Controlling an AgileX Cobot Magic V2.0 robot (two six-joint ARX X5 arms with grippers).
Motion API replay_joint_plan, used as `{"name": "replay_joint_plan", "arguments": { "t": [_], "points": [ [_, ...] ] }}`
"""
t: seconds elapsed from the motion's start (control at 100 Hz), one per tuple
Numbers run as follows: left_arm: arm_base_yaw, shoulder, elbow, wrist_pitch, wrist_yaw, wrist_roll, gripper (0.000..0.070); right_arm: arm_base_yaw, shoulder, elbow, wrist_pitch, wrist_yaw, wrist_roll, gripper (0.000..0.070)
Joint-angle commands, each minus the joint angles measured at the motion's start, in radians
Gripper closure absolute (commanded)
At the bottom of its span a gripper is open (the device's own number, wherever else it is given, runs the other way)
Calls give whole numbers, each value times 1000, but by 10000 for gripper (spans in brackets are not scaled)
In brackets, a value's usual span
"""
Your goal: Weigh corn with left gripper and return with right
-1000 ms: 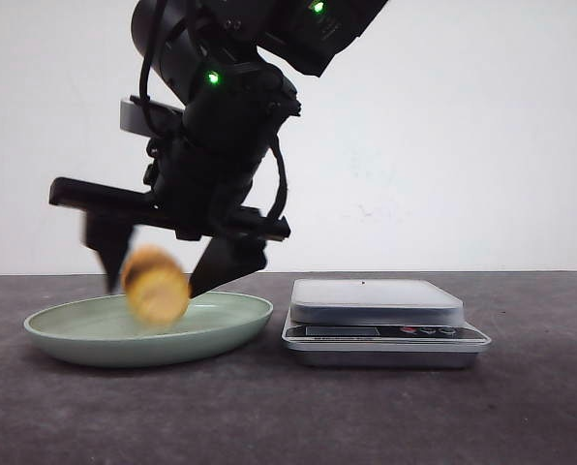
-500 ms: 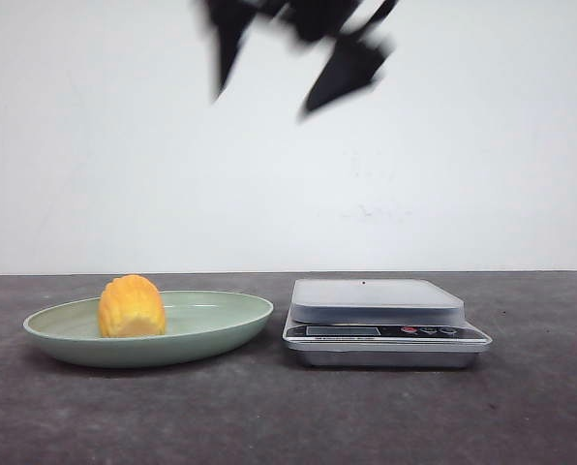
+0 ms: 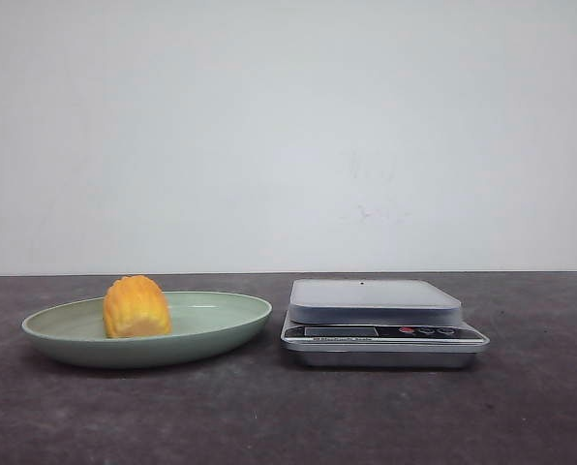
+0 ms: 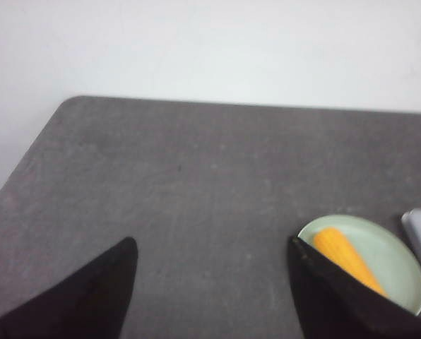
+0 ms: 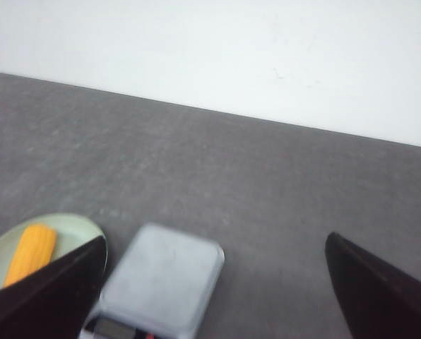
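Note:
The corn (image 3: 136,307), a stubby yellow-orange cob, lies on the pale green plate (image 3: 226,325) at the left of the table. It also shows in the left wrist view (image 4: 346,259) and the right wrist view (image 5: 30,253). The silver scale (image 3: 378,302) stands right of the plate with nothing on its platform (image 5: 164,277). Neither arm shows in the front view. My left gripper (image 4: 212,248) is open and empty, high above bare table beside the plate (image 4: 390,248). My right gripper (image 5: 214,246) is open and empty, high above the scale.
The dark grey table (image 3: 288,417) runs to a white wall behind. Its far edge and a corner show in the left wrist view (image 4: 73,102). Only the plate and the scale stand on it.
A few seconds ago a gripper hung open over the plate with the corn dropping from it. The corn settled on the plate, and the arm rose out of the front view.

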Motion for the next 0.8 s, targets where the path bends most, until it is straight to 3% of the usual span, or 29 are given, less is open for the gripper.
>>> {"name": "replay_joint_plan", "arguments": {
  "t": [0.0, 0.15, 0.33, 0.45, 0.56, 0.6, 0.66, 0.79],
  "points": [
    [-8, -1, -14, -14, -3, -4, 307, 7, -48, 12, -76, 3, 17, 85],
    [-9, -40, -111, 47, -2, -10, 308, 7, -206, -14, -211, 9, 42, 85],
    [-9, -144, -250, 167, 1, -24, 317, 7, -373, -69, -212, 42, 42, 100],
    [-10, -220, -336, 232, 7, -26, 371, 6, -422, -126, -213, 39, 64, 199],
    [-9, -271, -389, 274, 53, -43, 494, 6, -436, -190, -208, 25, 76, 305],
    [-10, -283, -404, 294, 62, -43, 561, 5, -436, -216, -198, 25, 77, 423],
    [-10, -291, -420, 323, 65, -42, 700, 5, -436, -256, -172, 25, 76, 700],
    [-10, -292, -444, 440, 93, -6, 700, 7, -436, -354, -43, 23, 74, 685]
  ]
}}
